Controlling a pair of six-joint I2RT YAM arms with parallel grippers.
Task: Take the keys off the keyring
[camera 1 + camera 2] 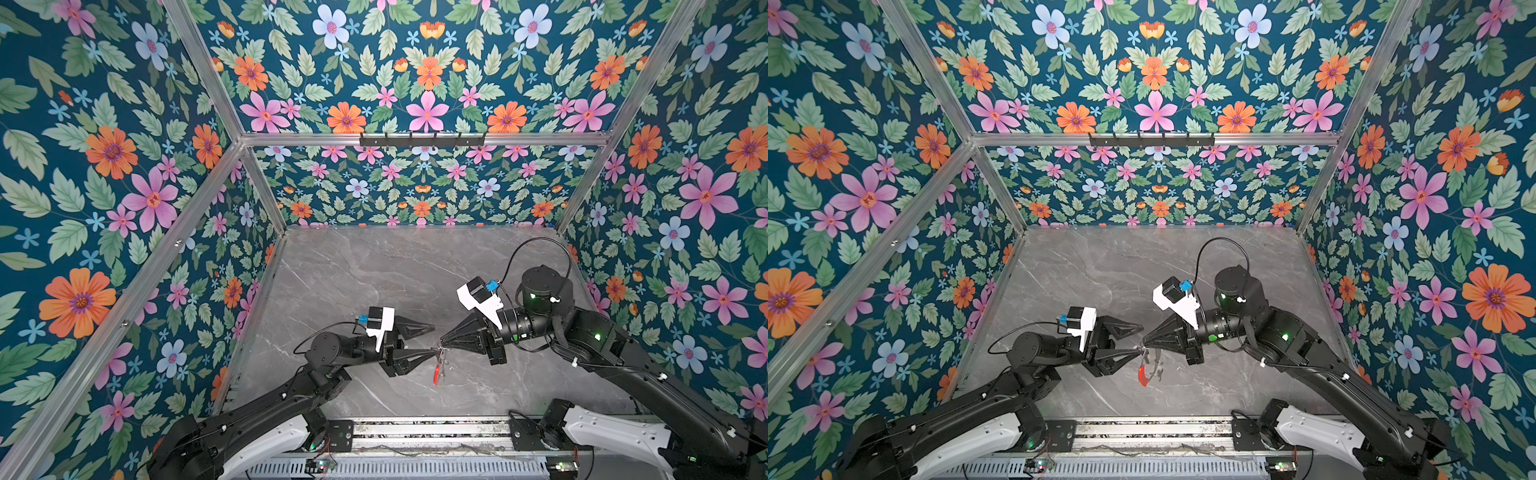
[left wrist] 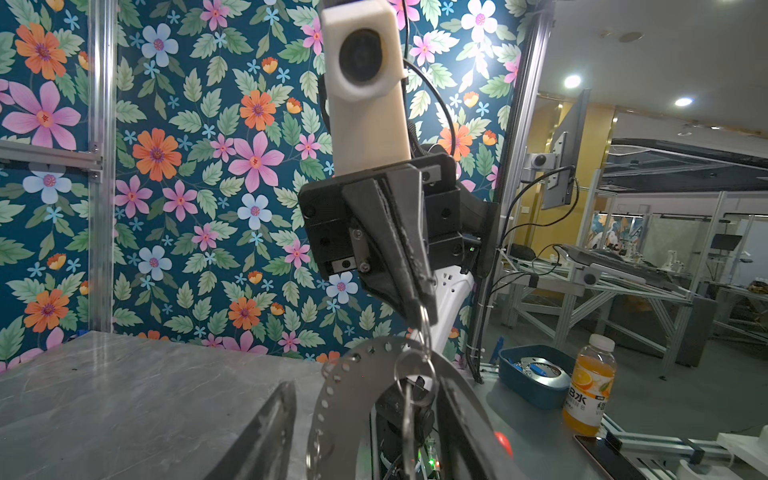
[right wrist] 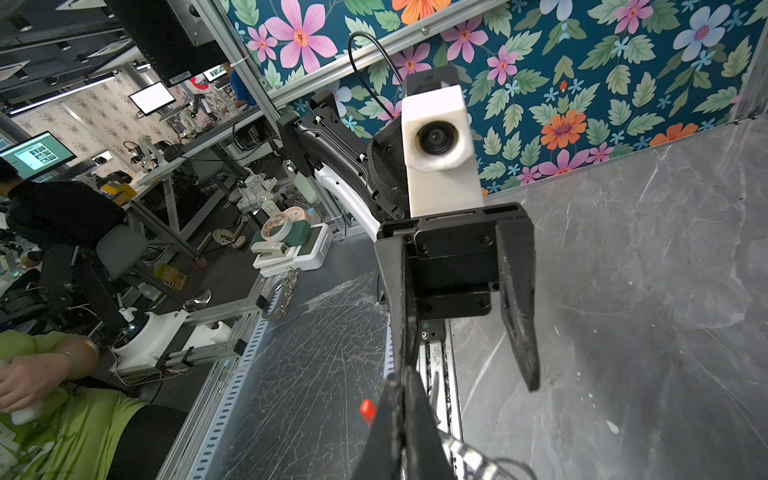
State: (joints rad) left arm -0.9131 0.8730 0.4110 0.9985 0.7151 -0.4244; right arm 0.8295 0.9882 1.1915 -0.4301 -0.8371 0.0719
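Your right gripper [image 1: 441,338] is pinched fully closed on the top of the keyring [image 1: 1152,365], which hangs in the air between both arms above the marble table [image 1: 374,270] with its red sleeve [image 1: 1143,376] lowest. Your left gripper [image 1: 432,341] is spread about halfway, lower fingertip touching the ring. Only readable writing: "水" on the orange bottle [image 2: 590,384]; the keys [image 2: 409,424] are blurry.
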